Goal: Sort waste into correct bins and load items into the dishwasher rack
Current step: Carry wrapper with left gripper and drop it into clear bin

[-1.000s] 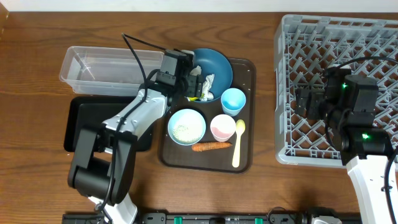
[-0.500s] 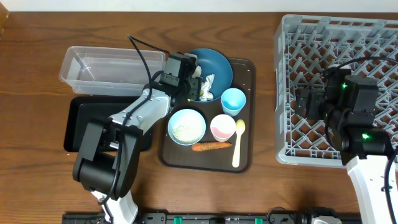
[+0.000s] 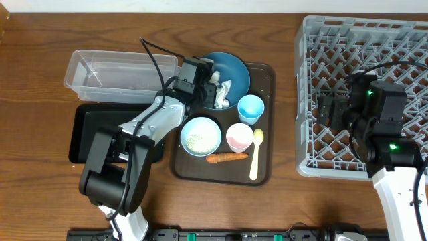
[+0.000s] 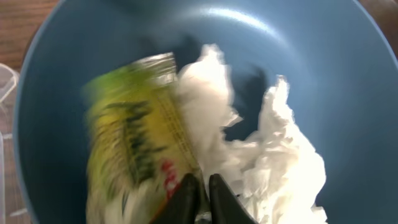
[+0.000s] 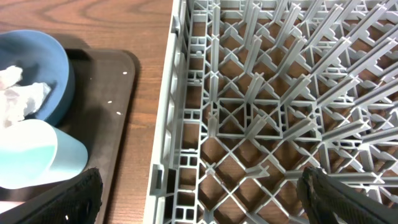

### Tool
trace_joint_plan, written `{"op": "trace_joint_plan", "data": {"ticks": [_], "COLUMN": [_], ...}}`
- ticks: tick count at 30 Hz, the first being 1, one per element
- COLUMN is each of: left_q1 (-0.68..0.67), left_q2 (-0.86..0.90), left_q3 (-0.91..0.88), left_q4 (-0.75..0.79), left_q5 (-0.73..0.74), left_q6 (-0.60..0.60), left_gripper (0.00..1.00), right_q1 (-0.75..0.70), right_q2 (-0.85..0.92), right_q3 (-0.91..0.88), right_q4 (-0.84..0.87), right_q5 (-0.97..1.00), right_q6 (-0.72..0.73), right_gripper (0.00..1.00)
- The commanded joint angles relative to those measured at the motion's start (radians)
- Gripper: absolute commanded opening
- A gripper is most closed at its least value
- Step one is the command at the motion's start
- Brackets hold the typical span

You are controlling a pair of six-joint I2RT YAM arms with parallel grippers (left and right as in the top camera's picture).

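Observation:
My left gripper (image 4: 200, 194) is down in the large dark blue bowl (image 4: 323, 68), its jaws shut at the seam between the yellow-green wrapper (image 4: 134, 146) and the crumpled white tissue (image 4: 267, 162), pinching the wrapper's edge. From overhead, that gripper (image 3: 208, 91) hides the wrapper. Over the grey dishwasher rack (image 5: 280, 93) my right gripper (image 5: 202, 196) hangs open and empty. On the brown tray (image 3: 265, 75) stand a small light blue bowl of rice (image 3: 200, 136), a light blue cup (image 3: 251, 108), a pink cup (image 3: 239, 137), a pale yellow spoon (image 3: 255, 158) and a carrot piece (image 3: 226, 158).
The clear tub (image 3: 100, 70) lies at the back left, with the black tray (image 3: 93, 130) just in front of it under my left arm. The rack (image 3: 401, 40) fills the right side of the table.
The left gripper's jaws have closed inside the dark blue bowl, and the arm has sunk slightly lower. The right arm has stayed still.

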Motion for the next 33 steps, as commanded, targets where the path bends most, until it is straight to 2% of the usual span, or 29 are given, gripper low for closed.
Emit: {"op": "trace_joint_plan", "data": {"ticks": [1, 8, 15, 19, 23, 33], "left_q1": [-0.002, -0.002, -0.001, 0.015, 0.071, 0.253], "left_q2": [0.007, -0.062, -0.241, -0.321, -0.366, -0.329], "left_q3": [0.008, 0.008, 0.008, 0.008, 0.008, 0.006], "left_q4": [0.003, -0.001, -0.02, -0.035, -0.061, -0.155], "left_q5": [-0.01, -0.01, -0.015, -0.117, -0.213, -0.218], "left_q6": [0.002, 0.002, 0.002, 0.002, 0.002, 0.002], "left_gripper": [0.06, 0.06, 0.06, 0.06, 0.06, 0.06], "right_q1": [0.015, 0.015, 0.015, 0.015, 0.015, 0.015], "right_q2": [-0.008, -0.008, -0.008, -0.008, -0.008, -0.008], "right_q3": [0.019, 0.019, 0.019, 0.019, 0.019, 0.019], "right_q4": [-0.003, -0.003, -0.003, -0.003, -0.003, -0.003], "right_q5": [-0.008, -0.008, -0.008, -0.008, -0.008, -0.008], "right_q6": [0.007, 0.007, 0.006, 0.007, 0.006, 0.007], "right_gripper": [0.99, 0.99, 0.99, 0.99, 0.99, 0.99]}}
